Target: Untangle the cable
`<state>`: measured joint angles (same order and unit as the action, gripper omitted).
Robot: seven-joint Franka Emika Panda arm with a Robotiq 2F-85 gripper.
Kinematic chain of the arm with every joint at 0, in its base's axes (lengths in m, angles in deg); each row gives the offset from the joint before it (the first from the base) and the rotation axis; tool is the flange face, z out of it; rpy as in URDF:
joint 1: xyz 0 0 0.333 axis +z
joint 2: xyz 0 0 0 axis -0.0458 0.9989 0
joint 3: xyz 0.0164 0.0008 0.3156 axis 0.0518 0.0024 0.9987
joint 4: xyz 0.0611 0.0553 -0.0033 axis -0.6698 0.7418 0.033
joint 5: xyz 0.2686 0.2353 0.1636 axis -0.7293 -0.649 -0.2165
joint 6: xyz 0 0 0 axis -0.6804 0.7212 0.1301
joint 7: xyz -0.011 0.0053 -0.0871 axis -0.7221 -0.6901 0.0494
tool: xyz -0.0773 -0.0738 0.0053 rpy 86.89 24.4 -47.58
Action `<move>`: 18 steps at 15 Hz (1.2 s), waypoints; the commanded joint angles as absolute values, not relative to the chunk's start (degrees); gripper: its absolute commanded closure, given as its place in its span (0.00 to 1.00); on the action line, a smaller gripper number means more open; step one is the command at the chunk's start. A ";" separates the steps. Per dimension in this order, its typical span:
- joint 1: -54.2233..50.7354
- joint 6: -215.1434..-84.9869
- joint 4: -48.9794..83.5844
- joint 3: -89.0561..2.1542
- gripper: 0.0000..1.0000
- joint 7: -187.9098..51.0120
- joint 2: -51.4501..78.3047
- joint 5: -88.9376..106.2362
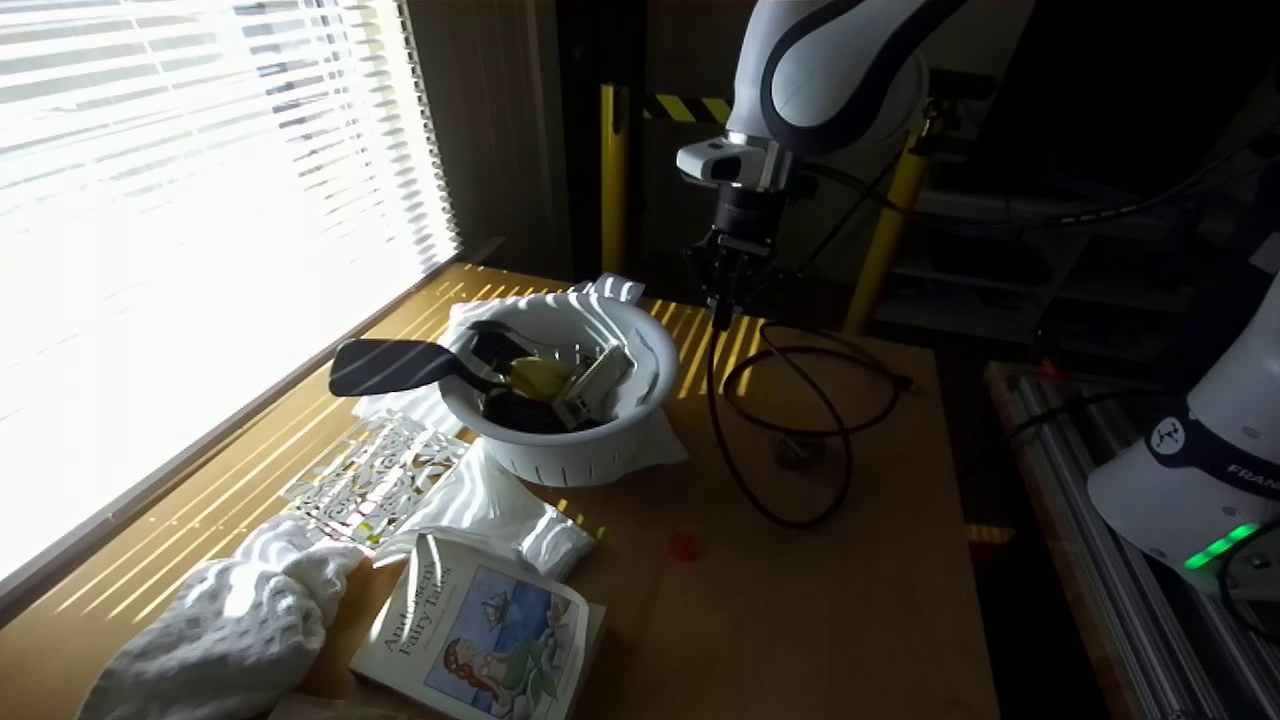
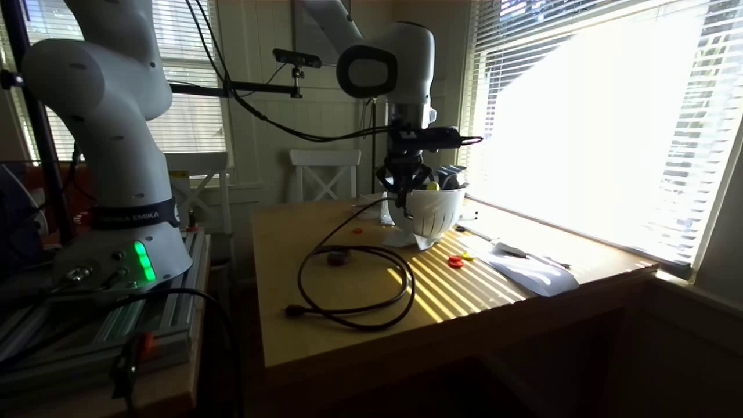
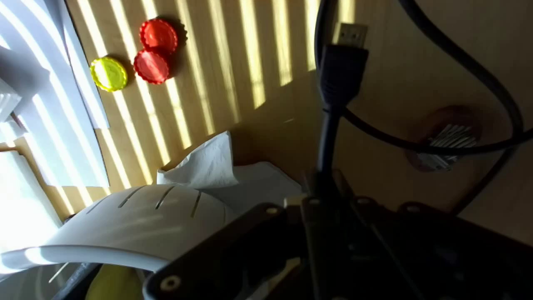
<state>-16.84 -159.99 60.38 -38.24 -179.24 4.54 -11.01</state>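
Right up close, the claw (image 3: 327,187) grasps the cable (image 3: 328,143) near its plug (image 3: 344,73); the rest hangs into crossing loops (image 2: 370,328) on the counter (image 1: 820,620). I'd say the step is freeing this end, which next needs drawing clear.

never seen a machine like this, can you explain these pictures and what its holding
The machine is a white robot arm with a black gripper at its end. Two pictures look at it from outside, from different places; the close-up is taken from the arm itself, looking past the gripper to the table.

The gripper is shut on a black HDMI cable, near its plug; the rest trails down into loops.

Also on the table: a white colander with a black spatula sticking out, a book titled Andersen's Fairy Tales, a crumpled cloth, red bottle caps and a yellow one.
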 commanded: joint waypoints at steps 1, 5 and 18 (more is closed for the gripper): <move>-14.59 -158.15 63.61 -37.82 0.98 -190.53 0.78 -14.50; -11.74 -153.69 64.68 -37.49 0.98 -201.43 0.19 -17.38; -11.11 -117.83 60.77 -43.32 0.98 -209.98 9.77 -11.13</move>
